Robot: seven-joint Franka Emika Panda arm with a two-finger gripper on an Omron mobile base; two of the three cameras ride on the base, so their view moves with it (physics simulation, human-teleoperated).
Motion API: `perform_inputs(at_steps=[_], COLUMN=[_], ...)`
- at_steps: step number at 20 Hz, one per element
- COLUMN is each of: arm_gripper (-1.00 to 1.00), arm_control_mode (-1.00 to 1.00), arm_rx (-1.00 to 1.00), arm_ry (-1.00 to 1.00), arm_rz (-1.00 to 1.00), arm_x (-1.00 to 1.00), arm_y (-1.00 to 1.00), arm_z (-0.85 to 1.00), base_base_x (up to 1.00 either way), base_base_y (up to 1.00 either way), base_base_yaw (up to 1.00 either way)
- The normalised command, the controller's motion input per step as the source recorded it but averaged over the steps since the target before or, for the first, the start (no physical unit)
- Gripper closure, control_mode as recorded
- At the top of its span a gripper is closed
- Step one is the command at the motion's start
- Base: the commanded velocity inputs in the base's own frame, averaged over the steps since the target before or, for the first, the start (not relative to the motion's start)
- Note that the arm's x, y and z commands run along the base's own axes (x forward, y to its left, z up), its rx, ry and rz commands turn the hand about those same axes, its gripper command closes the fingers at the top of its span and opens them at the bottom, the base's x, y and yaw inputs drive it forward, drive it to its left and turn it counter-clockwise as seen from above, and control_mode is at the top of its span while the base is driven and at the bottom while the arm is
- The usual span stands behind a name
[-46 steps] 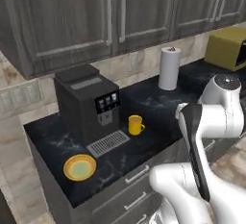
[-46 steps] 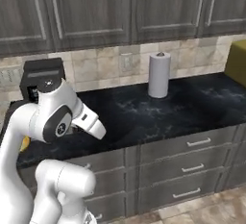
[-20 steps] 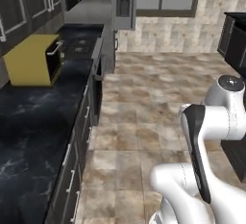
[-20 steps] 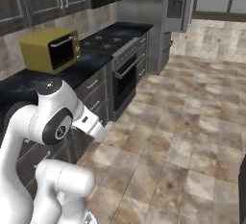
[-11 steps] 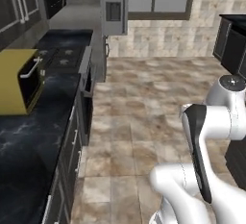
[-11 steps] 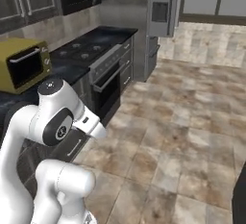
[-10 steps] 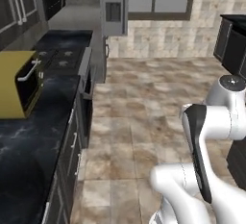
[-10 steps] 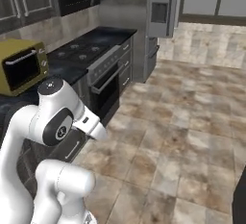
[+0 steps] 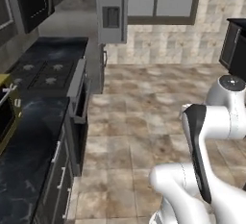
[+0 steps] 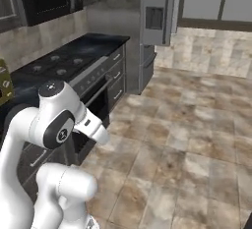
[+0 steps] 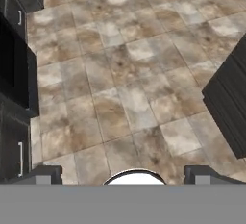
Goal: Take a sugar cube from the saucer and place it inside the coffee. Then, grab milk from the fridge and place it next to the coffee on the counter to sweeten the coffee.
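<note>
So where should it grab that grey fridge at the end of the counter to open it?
It needn't grab it anywhere to open it. The fridge's upper door already stands open, swung out into the room. From here the handle is too far off to make out clearly.
</note>
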Motion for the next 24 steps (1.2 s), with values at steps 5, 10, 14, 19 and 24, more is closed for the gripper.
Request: perform_inputs(at_steps=[5, 10, 14, 19, 24], arm_gripper=[-1.0, -1.0, -1.0, -1.0, -1.0], arm_control_mode=[1.0, 1.0, 1.0, 1.0, 1.0], arm_rx=[0.0, 0.0, 0.0, 0.0, 0.0], arm_ry=[0.0, 0.0, 0.0, 0.0, 0.0], arm_rz=[0.0, 0.0, 0.0, 0.0, 0.0], arm_x=[0.0, 0.0, 0.0, 0.0, 0.0], arm_y=[0.0, 0.0, 0.0, 0.0, 0.0], arm_z=[0.0, 0.0, 0.0, 0.0, 0.0], base_base_x=[1.0, 1.0, 1.0, 1.0, 1.0], base_base_y=[-0.78, -0.76, -0.61, -0.51, -0.49], base_base_yaw=[0.0, 0.0, 0.0, 0.0, 0.0])
